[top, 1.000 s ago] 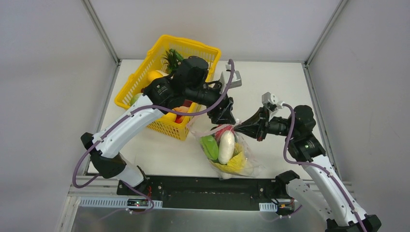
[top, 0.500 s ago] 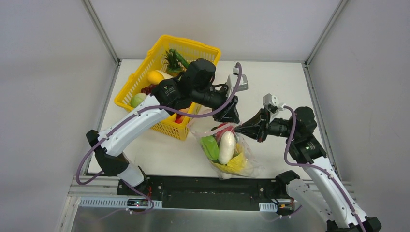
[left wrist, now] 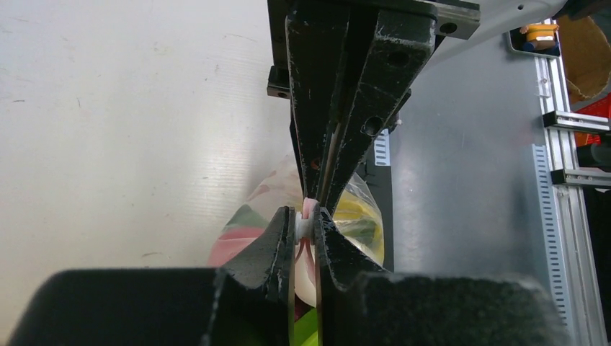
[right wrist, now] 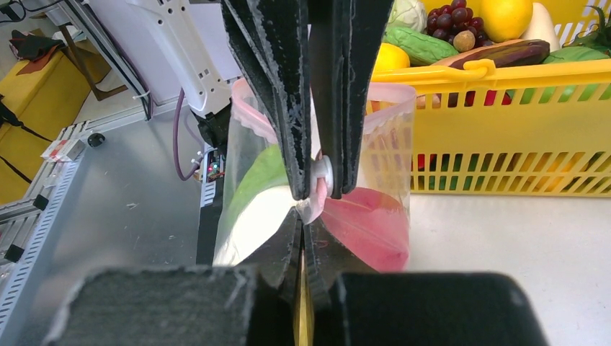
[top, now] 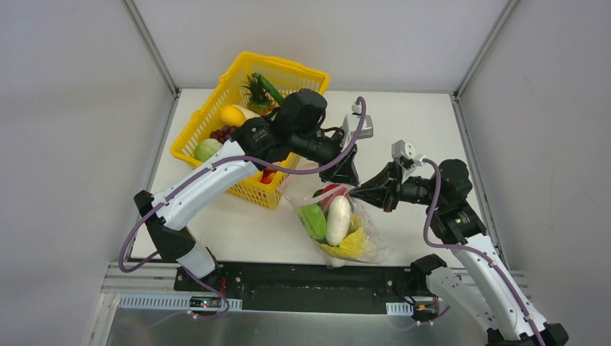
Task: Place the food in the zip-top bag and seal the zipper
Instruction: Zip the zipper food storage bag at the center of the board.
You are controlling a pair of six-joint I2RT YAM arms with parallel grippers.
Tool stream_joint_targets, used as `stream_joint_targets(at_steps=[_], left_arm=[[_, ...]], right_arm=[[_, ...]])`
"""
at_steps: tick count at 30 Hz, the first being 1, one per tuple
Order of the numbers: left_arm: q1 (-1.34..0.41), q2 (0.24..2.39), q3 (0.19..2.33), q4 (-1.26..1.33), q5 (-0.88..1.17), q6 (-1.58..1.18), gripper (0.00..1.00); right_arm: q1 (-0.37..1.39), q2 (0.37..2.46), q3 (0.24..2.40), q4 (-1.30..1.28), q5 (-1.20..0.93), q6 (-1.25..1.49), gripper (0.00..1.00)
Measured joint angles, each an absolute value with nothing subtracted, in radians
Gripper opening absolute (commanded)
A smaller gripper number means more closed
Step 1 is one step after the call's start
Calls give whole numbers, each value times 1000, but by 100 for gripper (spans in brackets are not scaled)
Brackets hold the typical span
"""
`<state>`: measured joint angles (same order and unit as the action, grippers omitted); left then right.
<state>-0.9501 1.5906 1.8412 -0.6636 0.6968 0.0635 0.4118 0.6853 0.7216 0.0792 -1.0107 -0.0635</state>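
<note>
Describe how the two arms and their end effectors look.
The left arm and right arm match: white shells, black joints, a purple cable looped along each. The left end effector and right end effector have black, wedge-shaped fingers, scuffed pale along the edges.

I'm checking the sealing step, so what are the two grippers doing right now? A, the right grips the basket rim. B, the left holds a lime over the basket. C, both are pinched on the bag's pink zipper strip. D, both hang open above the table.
C: both wrist views show the left gripper and the right gripper closed on the pink zipper of the zip-top bag.
</note>
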Motion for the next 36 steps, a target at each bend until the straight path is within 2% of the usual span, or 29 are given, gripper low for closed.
stream_joint_targets(at_steps=[3,4,15,29,30,32,36], left_arm=[[-950,1591,1841,-665,698,68,5],[-950,1591,1841,-667,698,69,0],[-950,1577,1837,-718,647,133,0],[-956,1455,1736,-756,549,191,0],[-956,1454,1735,-756,549,191,0],[-956,1454,1735,-754,550,184,0],[-954,1454,1735,-752,558,157,0]], right_arm=[[412,684,721,79,-1007,-64,0],[412,683,720,79,-1006,-64,0],[412,662,705,78,-939,-56,0],[412,647,697,97,-929,-41,0],[412,645,696,100,-932,-37,1],[411,644,696,101,-941,-27,11],[407,645,698,110,-965,-14,11]])
